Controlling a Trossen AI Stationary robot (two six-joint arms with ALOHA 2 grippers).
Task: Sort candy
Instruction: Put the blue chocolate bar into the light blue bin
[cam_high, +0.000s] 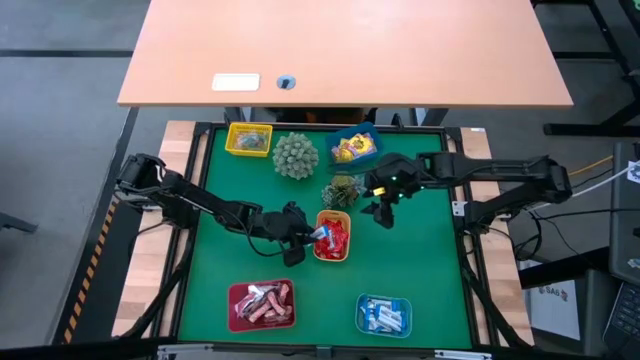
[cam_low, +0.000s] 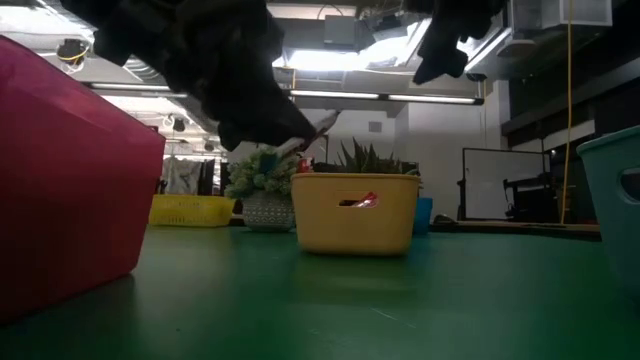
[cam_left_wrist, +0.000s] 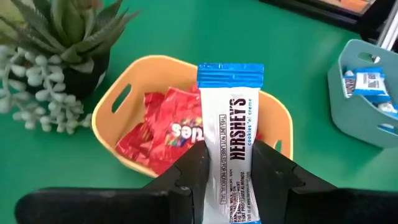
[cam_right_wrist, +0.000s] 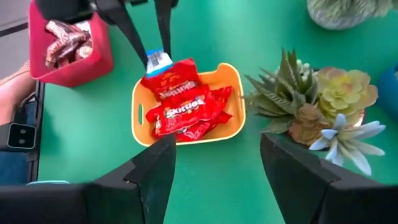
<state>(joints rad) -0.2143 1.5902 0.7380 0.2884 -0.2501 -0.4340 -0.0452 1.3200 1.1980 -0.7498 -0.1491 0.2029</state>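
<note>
Wooden desk (cam_high: 345, 50) at 12 o'clock beyond green mat (cam_high: 420, 270), white label (cam_high: 236, 82) and dark round grommet (cam_high: 287, 82) near its front edge. Grey floor (cam_high: 60, 90) at 9 to 11 o'clock; yellow-black hazard tape (cam_high: 92, 265) at 8 o'clock. Cables and dark frame legs (cam_high: 590, 120) at 2 to 3 o'clock. Low view, bg: fluorescent strip lights (cam_low: 390, 97) overhead, exposed ceiling w/ ducting (cam_low: 340, 32), white wall (cam_low: 440, 160), whiteboard on stand (cam_low: 490, 185) at 3 o'clock, yellow cable (cam_low: 571, 100) hanging down at right.
</note>
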